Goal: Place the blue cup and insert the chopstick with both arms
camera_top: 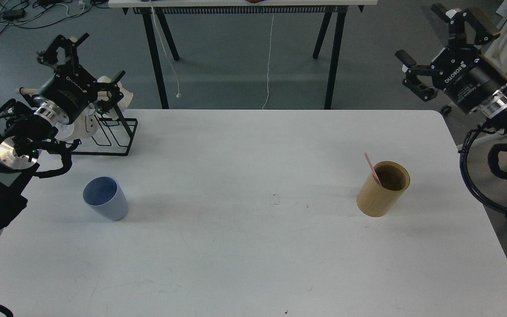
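The blue cup (106, 198) stands upright on the left part of the white table (253, 246). The pink chopstick (371, 167) leans inside the tan bamboo cylinder (383, 189) on the right, its upper end sticking out past the rim. My left gripper (88, 55) hangs open above the table's far left corner, well behind the cup, with nothing between its fingers. My right gripper (429, 42) is open beyond the far right corner, well behind the cylinder and holding nothing.
A black wire rack (117, 132) with white mugs (86, 121) sits at the far left of the table, just under my left gripper. A trestle table (244, 9) stands behind. The table's right edge lies close to my right arm.
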